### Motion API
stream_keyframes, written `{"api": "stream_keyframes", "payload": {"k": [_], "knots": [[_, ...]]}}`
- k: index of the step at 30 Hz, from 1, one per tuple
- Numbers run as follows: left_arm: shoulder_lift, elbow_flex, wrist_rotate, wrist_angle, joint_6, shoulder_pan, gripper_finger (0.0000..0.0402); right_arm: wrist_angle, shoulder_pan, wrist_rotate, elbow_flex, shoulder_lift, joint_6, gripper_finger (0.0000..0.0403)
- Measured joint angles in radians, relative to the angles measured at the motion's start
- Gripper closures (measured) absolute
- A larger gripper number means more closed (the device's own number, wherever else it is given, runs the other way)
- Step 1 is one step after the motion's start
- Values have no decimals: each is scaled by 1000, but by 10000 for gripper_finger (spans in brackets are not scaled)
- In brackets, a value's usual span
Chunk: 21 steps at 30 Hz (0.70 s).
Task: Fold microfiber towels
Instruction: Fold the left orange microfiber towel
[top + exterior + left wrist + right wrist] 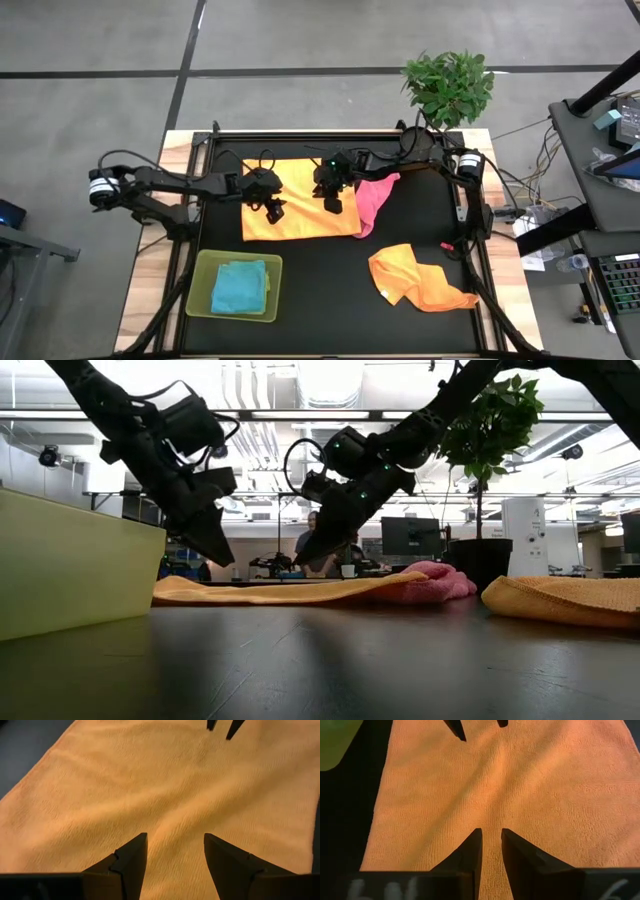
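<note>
An orange-yellow microfiber towel (pixel 300 222) lies spread flat on the black table top, at the far middle. My left gripper (pixel 273 210) hangs open just above the towel's left half (pixel 150 785), fingers slanting down. My right gripper (pixel 334 203) hovers over the towel's right half (pixel 520 785). Its fingers stand only a narrow gap apart, with nothing between them. In the low view both sets of fingertips stay a little above the cloth (pixel 280 592). A pink towel (pixel 376 196) lies bunched against the spread towel's right edge.
A lime-green tray (pixel 200 290) at the near left holds a folded light blue towel (pixel 240 287). A crumpled orange towel (pixel 415 280) lies at the near right. A potted plant (pixel 450 85) stands beyond the far edge. Bare black table top shows in the near middle.
</note>
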Motion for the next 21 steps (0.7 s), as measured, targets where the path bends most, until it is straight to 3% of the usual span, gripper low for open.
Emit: {"api": "stream_keyframes", "payload": {"k": [21], "knots": [[62, 0, -5, 120, 7, 1, 221, -4, -1, 35, 0, 0, 1, 339]]}}
